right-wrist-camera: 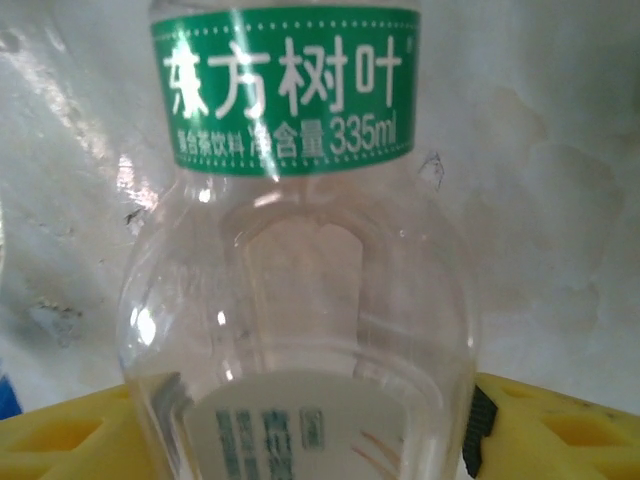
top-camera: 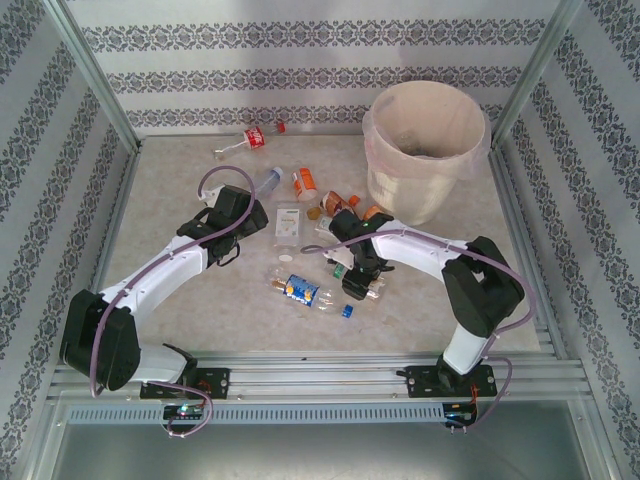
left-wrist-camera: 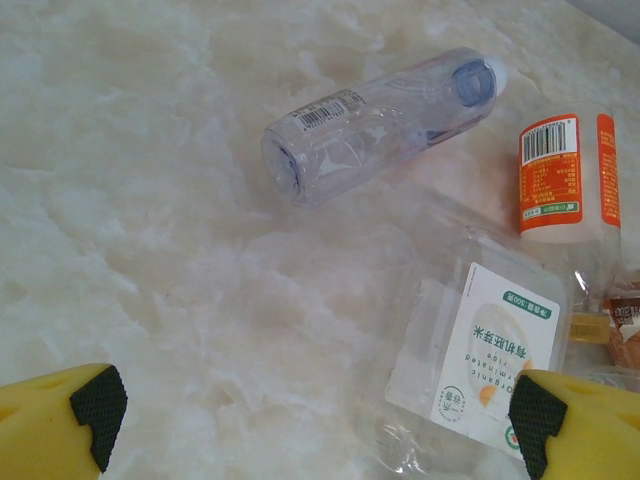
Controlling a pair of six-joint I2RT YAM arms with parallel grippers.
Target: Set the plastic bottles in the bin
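Fingers [right-wrist-camera: 560, 435] around clear green-labelled bottle [right-wrist-camera: 300, 290]

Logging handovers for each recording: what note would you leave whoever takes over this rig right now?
Left gripper: open, empty, over the table by the white-label bottle.
Right gripper: a finger on either side of the green-band bottle; grip cannot be told.
Bin: far right of the table; contents unclear.
Done: nothing confirmed.
Left: green-band bottle, white-label bottle, red-label bottle, blue-cap bottle, orange-label bottle, blue-label bottle and several more near the middle.
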